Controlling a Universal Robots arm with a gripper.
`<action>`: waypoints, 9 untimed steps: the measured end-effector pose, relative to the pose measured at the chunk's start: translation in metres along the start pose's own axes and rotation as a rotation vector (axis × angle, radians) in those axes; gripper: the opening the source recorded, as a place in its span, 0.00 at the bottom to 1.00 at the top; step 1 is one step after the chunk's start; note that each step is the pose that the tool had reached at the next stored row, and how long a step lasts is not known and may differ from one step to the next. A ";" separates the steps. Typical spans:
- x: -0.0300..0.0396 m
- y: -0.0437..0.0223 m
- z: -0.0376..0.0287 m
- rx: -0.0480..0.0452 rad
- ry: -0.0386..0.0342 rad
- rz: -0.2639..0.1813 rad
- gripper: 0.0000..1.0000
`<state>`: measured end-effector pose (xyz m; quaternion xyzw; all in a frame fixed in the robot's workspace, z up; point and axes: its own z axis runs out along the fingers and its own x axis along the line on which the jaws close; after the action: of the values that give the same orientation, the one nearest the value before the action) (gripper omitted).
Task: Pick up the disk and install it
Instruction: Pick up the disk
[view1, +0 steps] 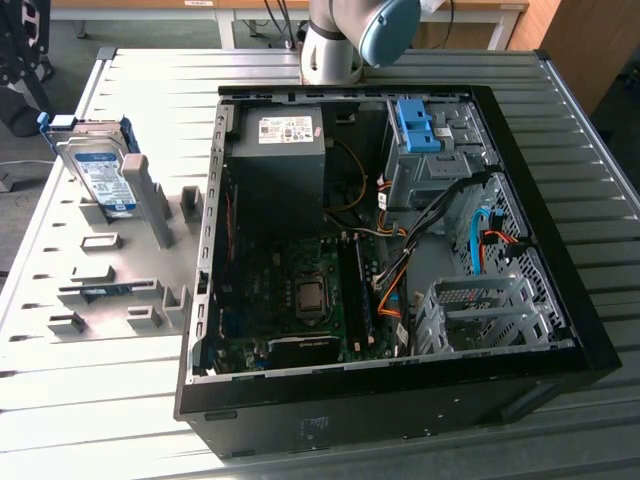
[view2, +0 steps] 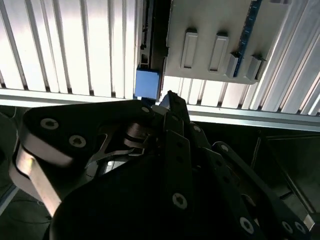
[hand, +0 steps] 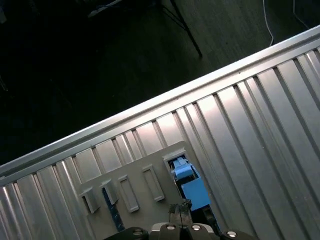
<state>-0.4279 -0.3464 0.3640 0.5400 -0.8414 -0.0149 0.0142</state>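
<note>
disk (view1: 100, 172), silver-grey hard drive in blue plastic frame, on edge in grey slotted rack (view1: 140, 265), exterior view's left. gripper (hand: 180, 210) pressed together, empty. Likely dense, stiff, shock-sensitive: grip frame edges.

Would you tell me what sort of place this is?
Probably a robotics lab bench: an open computer case on a metal table, the disk in a grey rack, a robot arm.

I count one gripper (hand: 180, 207), with one blue block (hand: 192, 187) just ahead of its tips. Beside that block is one grey fixture plate (hand: 135, 175) carrying four raised tabs (hand: 152, 182). In the exterior view I make it one arm (view1: 345, 35), one disk (view1: 100, 172), one open computer case (view1: 560, 330), one blue bracket (view1: 418, 125), one black box (view1: 280, 170) and two metal cages (view1: 485, 312).
</note>
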 end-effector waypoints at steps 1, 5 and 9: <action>0.0000 0.0000 0.0000 0.0001 0.0008 -0.019 0.11; 0.0000 0.0000 0.0001 0.0007 0.0036 -0.092 0.11; 0.0000 0.0000 0.0001 0.0012 0.0065 -0.162 0.11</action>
<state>-0.4279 -0.3464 0.3639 0.6065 -0.7948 -0.0137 0.0153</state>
